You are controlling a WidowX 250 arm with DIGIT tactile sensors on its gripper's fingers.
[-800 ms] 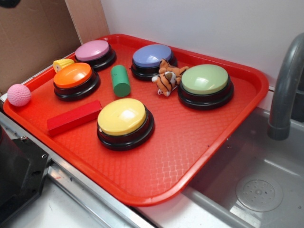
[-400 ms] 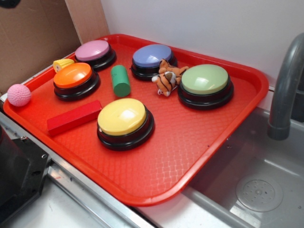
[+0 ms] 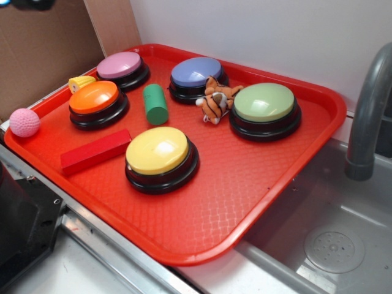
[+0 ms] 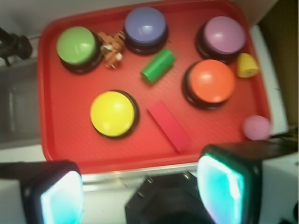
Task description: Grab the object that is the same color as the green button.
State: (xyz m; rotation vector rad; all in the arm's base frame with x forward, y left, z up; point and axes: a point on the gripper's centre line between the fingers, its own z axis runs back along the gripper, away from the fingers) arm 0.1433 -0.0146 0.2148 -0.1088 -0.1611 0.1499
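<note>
On the red tray (image 3: pixel 257 184), which sits tilted across the counter beside a steel sink (image 3: pixel 334 245), five dome buttons stand on black bases among a few small toys; the green cylinder block (image 3: pixel 155 104) lies on its side in the middle of the far half, between the orange button (image 3: pixel 95 99) to its left and the blue-purple button (image 3: pixel 196 73) to its far right, apart from both; the green button (image 3: pixel 264 104) stands well to the right, near the tray's right rim; a small plush tiger (image 3: pixel 215 101) lies between the blue-purple button and the green button, touching or nearly touching each; the yellow button (image 3: pixel 158 152) sits nearer, in front of the block; a red rectangular block (image 3: pixel 95 152) lies flat to its left; the pink button (image 3: pixel 119 65) stands at the far left corner, with a yellow corn toy (image 3: pixel 81 82) just beside it; a pink ball (image 3: pixel 24 122) rests at the tray's left edge; a grey faucet (image 3: pixel 367 116) rises at the right. From the wrist view the gripper (image 4: pixel 140 186) hangs high above the tray's near edge, well apart from the block (image 4: pixel 158 66); its fingers (image 4: pixel 224 186) stand spread wide with nothing between them.
</note>
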